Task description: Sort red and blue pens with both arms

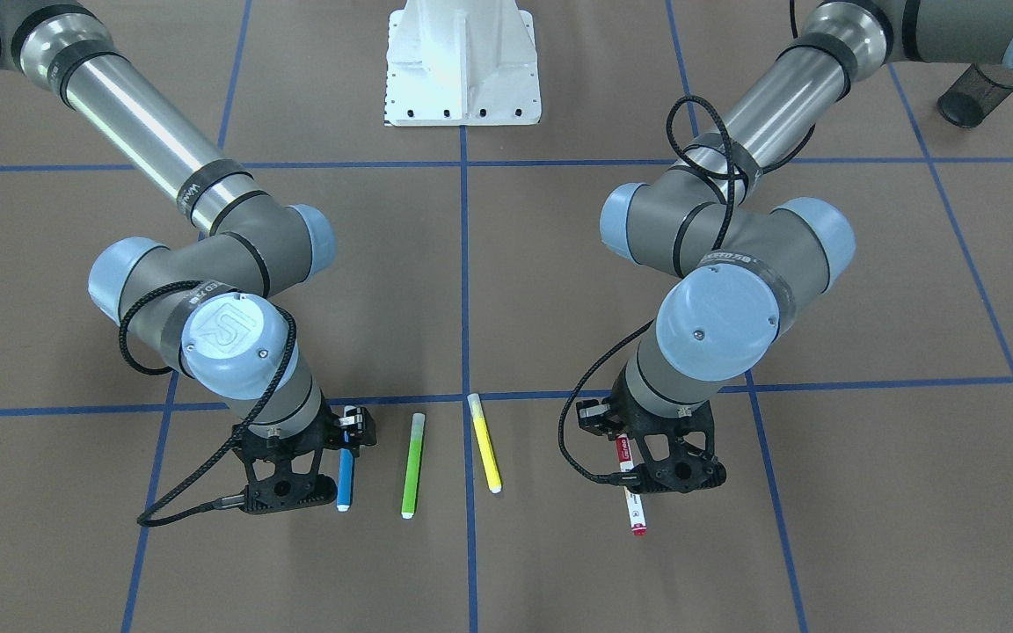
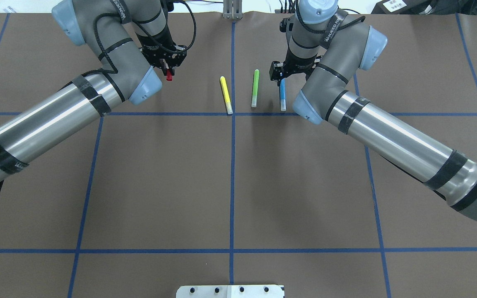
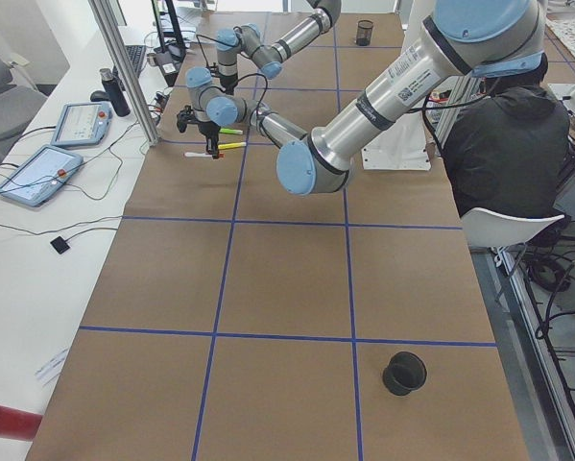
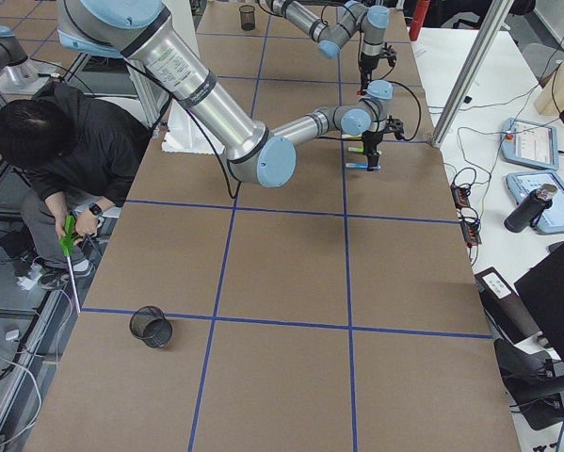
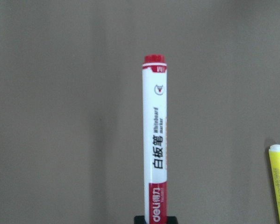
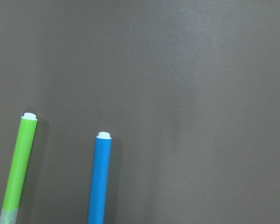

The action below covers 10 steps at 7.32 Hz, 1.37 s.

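Note:
The red pen [image 1: 632,503], white-barrelled with a red cap, is held off the table in my left gripper [image 1: 623,447]. In the left wrist view the red pen [image 5: 155,140] runs up the middle with black jaws against both sides of its lower red part, so that gripper is shut on it. Only the red cap [image 2: 169,76] shows in the overhead view, below the left gripper [image 2: 167,66]. The blue pen [image 1: 345,479] lies on the table under my right gripper [image 1: 348,431], which stands open. The blue pen [image 6: 100,177] sits left of centre in the right wrist view.
A green marker [image 1: 412,466] and a yellow marker [image 1: 485,455] lie side by side between the two grippers. A black mesh cup [image 1: 981,92] stands far off by the left arm's side, another [image 4: 152,326] at the opposite end. A seated person [image 4: 65,151] is beside the table.

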Motion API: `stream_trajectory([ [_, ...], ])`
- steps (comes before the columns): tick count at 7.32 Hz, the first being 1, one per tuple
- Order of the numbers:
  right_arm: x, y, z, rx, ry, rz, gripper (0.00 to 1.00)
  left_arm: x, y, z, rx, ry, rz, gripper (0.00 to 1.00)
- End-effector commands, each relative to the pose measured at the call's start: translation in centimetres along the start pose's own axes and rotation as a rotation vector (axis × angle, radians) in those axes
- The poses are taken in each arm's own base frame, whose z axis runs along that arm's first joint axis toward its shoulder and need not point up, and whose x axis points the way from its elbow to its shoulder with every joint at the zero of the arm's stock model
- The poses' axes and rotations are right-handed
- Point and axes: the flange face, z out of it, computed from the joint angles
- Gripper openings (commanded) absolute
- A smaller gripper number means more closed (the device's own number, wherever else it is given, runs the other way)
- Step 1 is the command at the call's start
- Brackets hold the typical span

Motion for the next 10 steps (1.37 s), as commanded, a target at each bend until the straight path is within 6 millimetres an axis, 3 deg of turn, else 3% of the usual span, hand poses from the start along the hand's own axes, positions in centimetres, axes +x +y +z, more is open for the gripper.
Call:
stream_trajectory([
  [1,-2.4,1.2,0.8,-0.008,-0.005,0.038,0.95,-0.2,0.0,0.1,-0.001,-0.002,-0.001,0.0],
  [6,-2.8,2.1,1.9,-0.028,0.0,0.087,0.78,-0.2,0.0,0.1,-0.001,-0.002,-0.001,0.0],
  [10,-2.0,2.2,3.1,-0.049,0.019,0.107,0.75,-0.1,0.0,0.0,0.001,-0.001,0.0,0.0],
])
